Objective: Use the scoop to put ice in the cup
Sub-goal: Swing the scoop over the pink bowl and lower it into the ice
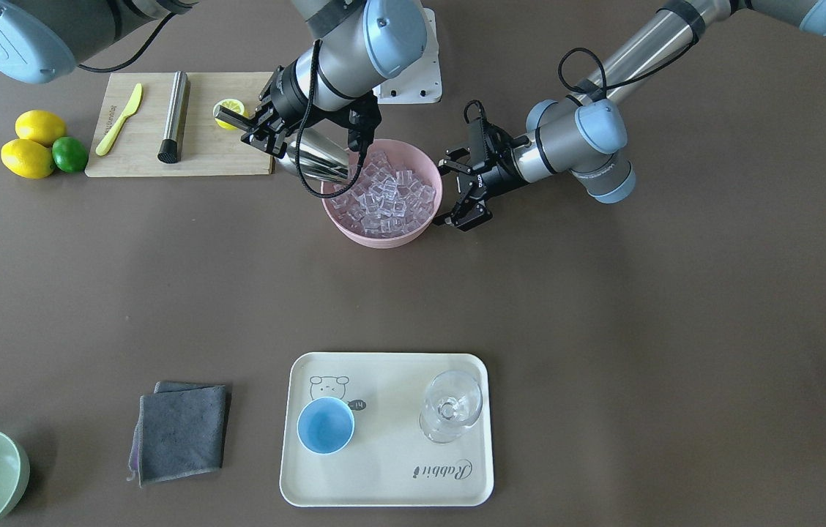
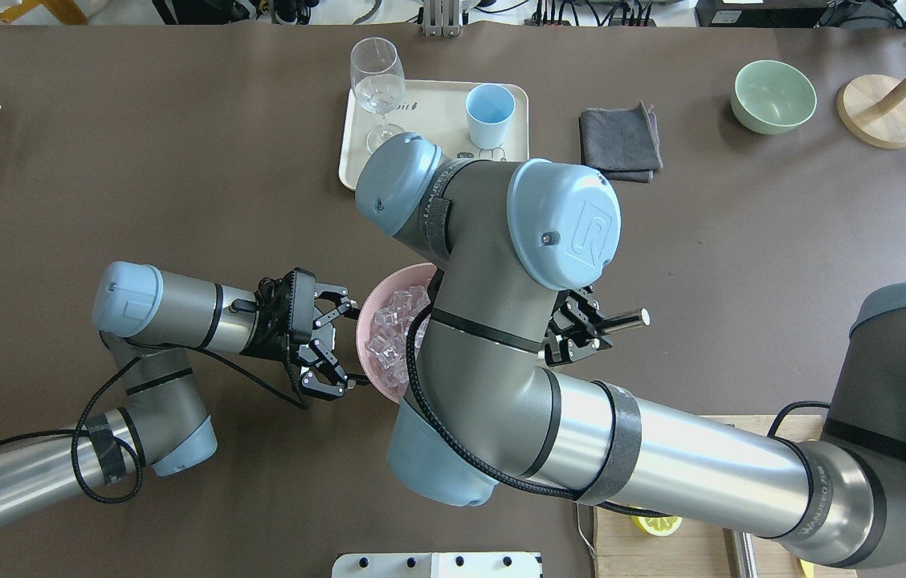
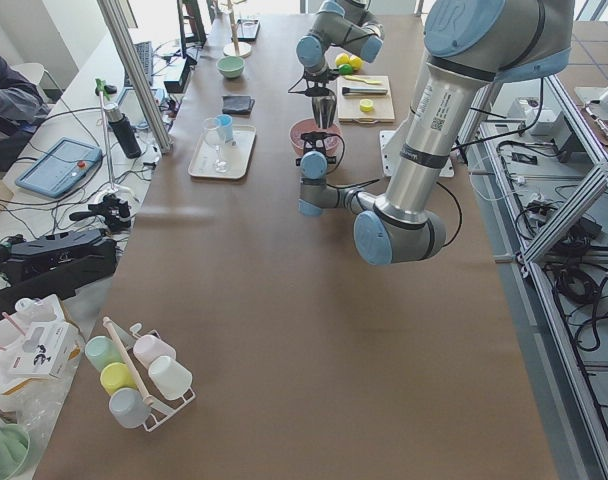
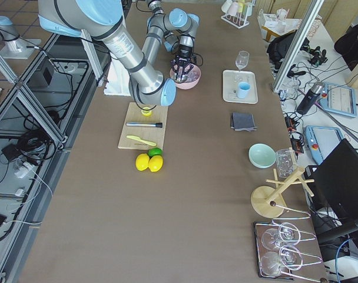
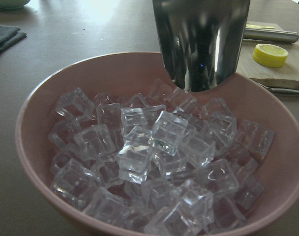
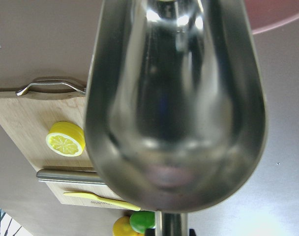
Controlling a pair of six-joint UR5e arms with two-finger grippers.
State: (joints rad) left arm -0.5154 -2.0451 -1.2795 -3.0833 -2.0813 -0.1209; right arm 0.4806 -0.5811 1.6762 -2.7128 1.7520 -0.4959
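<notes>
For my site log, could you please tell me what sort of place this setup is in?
Most likely a robotics lab staged as a drink-making bench: two robot arms work over a pink bowl of ice, a control pendant and cables lie alongside, and lemons sit by a cutting board.

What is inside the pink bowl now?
Many clear ice cubes fill the pink bowl, and the tip of the scoop reaches over its rim. The bowl's bottom is hidden under ice.
</notes>
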